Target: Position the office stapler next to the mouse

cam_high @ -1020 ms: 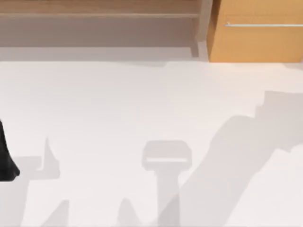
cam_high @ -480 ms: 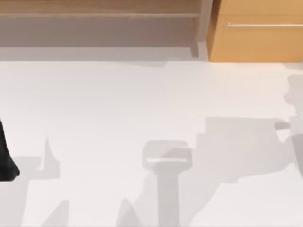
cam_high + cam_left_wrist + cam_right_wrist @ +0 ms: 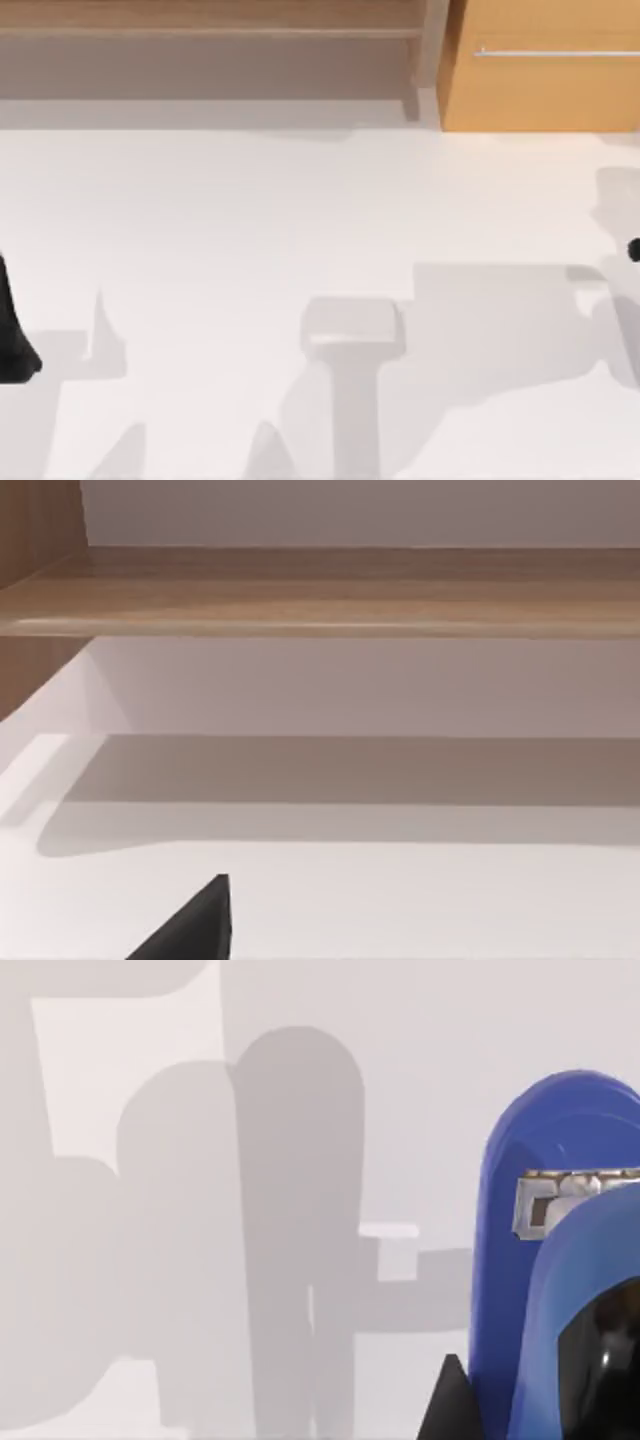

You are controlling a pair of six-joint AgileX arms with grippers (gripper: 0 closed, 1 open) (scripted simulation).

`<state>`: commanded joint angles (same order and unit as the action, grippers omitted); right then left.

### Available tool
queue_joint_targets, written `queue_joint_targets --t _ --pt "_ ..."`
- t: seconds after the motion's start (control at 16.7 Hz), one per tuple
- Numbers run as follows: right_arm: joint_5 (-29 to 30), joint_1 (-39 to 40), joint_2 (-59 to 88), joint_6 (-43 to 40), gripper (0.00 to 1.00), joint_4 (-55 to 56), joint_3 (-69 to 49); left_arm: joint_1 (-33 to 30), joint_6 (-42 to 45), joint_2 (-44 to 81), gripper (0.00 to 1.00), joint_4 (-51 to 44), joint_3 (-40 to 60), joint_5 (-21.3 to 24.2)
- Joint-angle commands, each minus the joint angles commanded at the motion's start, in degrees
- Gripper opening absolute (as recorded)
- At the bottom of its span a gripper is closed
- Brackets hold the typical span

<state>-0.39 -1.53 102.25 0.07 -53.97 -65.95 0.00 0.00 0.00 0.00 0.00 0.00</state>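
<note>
— Blue plastic, glossy: the stapler (image 3: 545, 1260) sits right up against our right gripper (image 3: 452, 1406), out at the table's (image 3: 250, 220) three o'clock edge. Do we have it pinched?

— We cannot tell. We judge it stiff, fairly dense and slick, with a hinged top – so we'd clamp across the flat sides at mid-body.

— And our left gripper (image 3: 195, 930)?

— Parked at nine o'clock, its state unclear too. Beyond, at twelve, stand the wooden shelf (image 3: 200, 20) and cabinet (image 3: 540, 90).
</note>
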Motion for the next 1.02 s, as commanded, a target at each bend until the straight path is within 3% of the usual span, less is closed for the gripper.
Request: queue_joint_targets --t 1.02 --pt "0.0 0.5 -1.8 -0.2 0.0 3.9 -1.5 0.0 0.0 0.0 1.0 0.0 0.0 0.0"
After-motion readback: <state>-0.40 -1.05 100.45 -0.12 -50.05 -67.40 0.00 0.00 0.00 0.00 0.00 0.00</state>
